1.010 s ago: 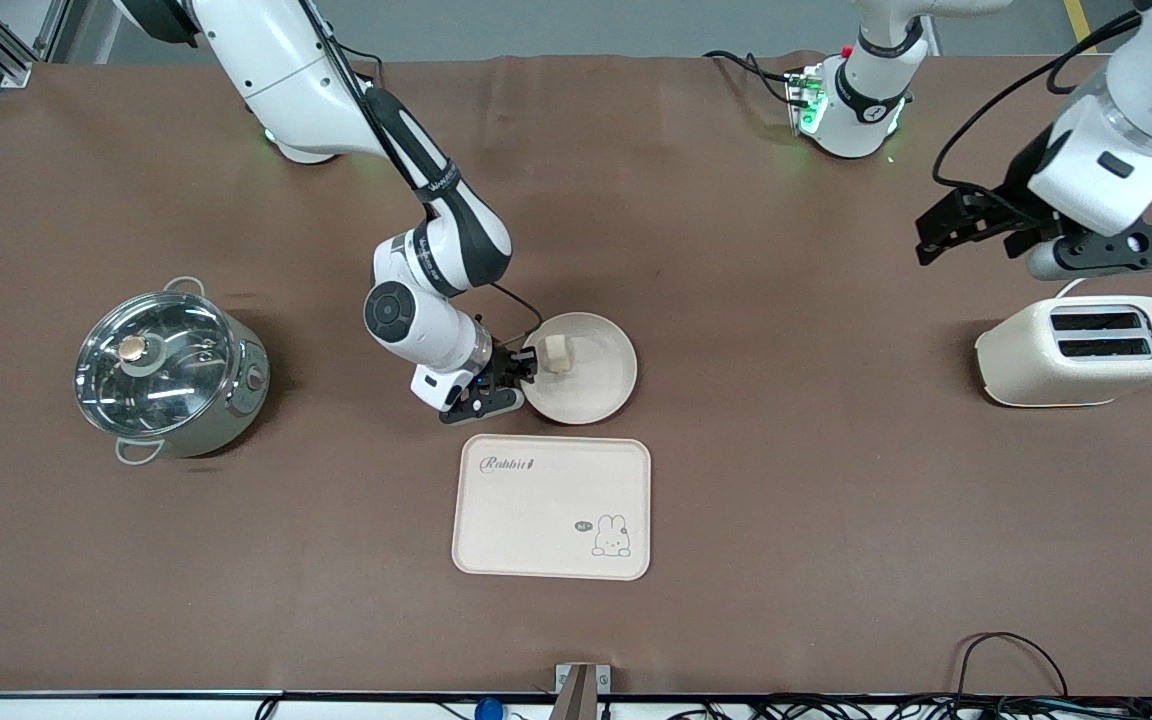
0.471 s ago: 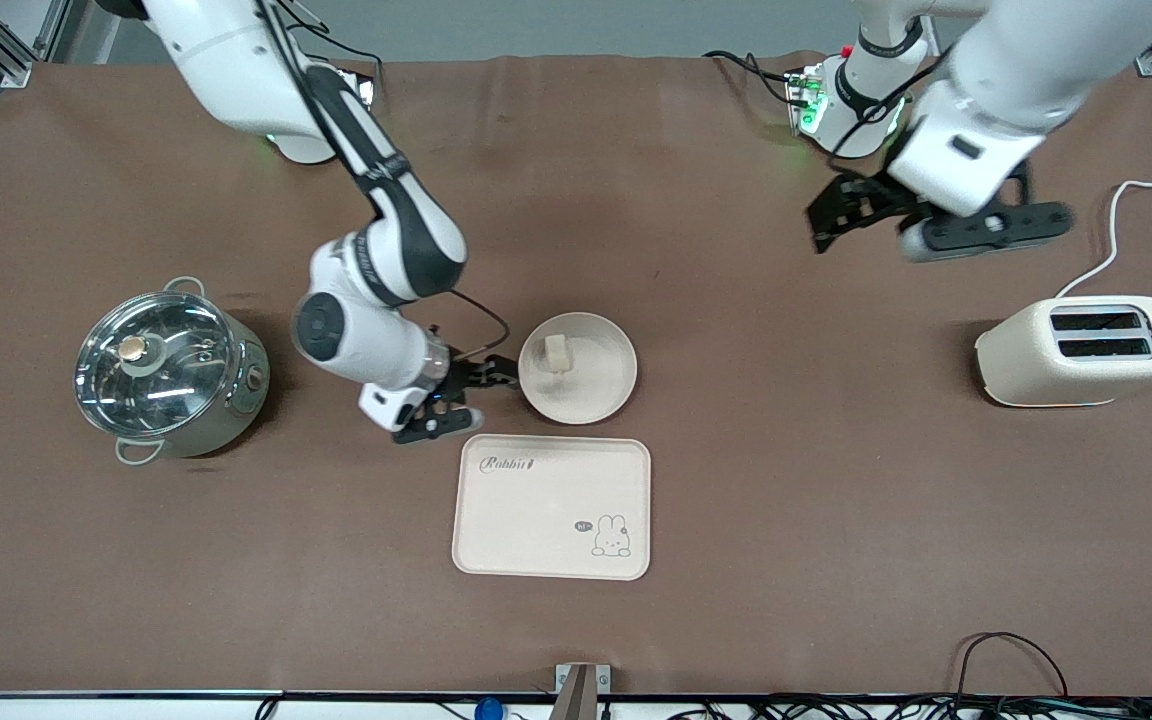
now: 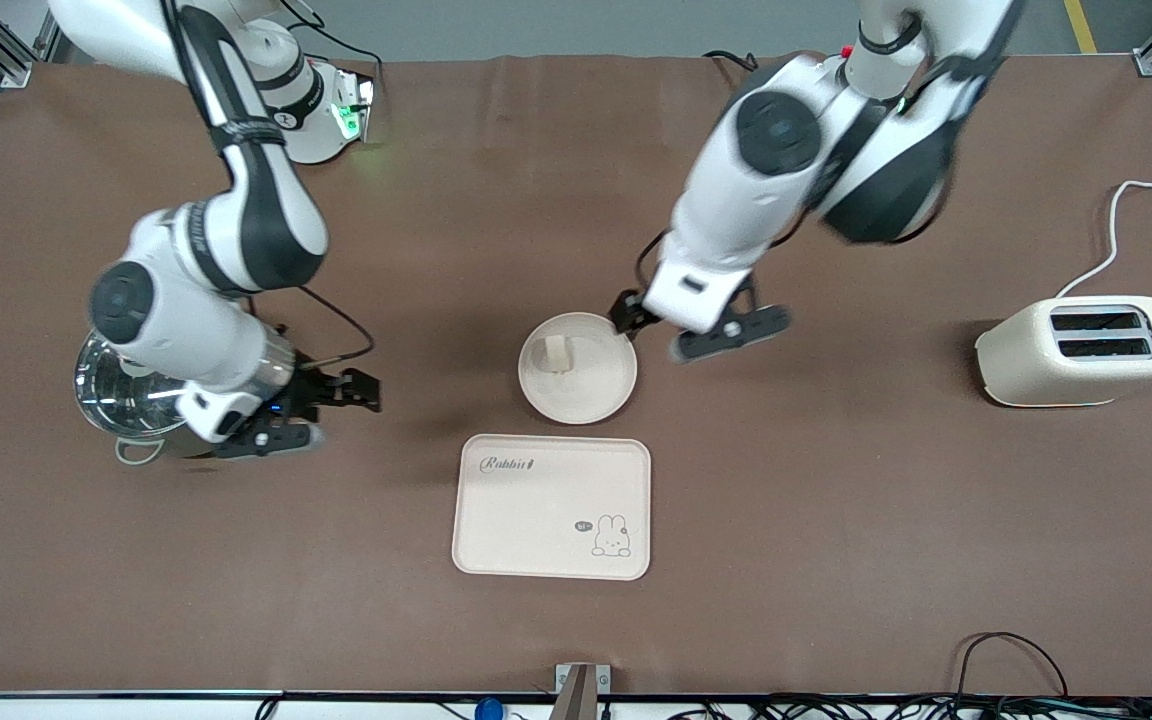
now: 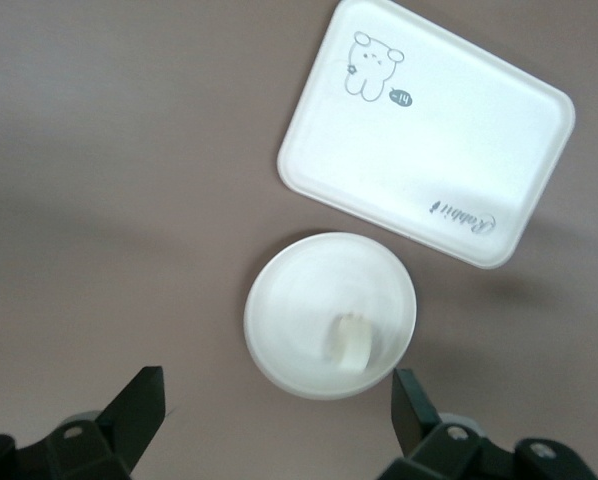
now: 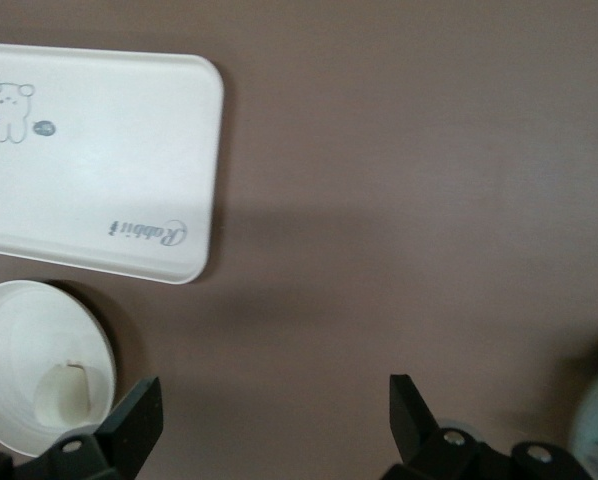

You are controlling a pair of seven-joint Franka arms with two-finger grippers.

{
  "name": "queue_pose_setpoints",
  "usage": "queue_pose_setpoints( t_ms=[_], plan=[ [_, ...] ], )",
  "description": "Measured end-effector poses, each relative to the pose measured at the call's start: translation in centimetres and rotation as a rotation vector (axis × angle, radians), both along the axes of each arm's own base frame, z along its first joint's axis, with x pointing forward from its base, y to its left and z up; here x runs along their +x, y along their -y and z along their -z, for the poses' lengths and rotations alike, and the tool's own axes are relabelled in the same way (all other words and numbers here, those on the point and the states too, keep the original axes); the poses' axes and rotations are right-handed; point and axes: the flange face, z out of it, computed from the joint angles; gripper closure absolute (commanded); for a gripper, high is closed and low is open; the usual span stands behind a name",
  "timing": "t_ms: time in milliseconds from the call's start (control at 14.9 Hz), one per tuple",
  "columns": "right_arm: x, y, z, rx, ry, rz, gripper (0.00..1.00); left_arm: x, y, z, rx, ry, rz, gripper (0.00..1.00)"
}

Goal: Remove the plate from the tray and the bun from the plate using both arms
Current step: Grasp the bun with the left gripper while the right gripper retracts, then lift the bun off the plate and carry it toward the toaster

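Lying flat, tray (image 3: 551, 507) runs lengthwise between the arms' ends (bare).

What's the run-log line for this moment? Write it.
plate: on table, off tray; bun: on plate; left gripper: open, over plate rim; right gripper: open, over table beside pot

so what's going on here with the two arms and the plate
The plate sits on the table just off the tray, with the bun on it. The left gripper, open, hangs over the plate's rim. The right gripper, also open and empty, is over bare table beside the pot.
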Motion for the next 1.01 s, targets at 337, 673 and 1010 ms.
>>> queue_pose_setpoints(
  t_ms=[337,673,1010],
  plan=[
    [-1.6,6.9,-8.3,-0.092,0.052,-0.005,0.00,-3.1,7.3,13.6,0.020,-0.031,-0.022,0.00],
    [-2.9,9.2,-12.9,-0.093,-0.023,-0.016,0.00,-4.9,10.2,19.4,-0.046,-0.039,-0.084,0.00],
    [-3.2,12.0,-16.0,-0.094,-0.035,-0.053,0.00,-6.9,11.9,23.1,-0.030,-0.014,-0.078,0.01]
  ],
)
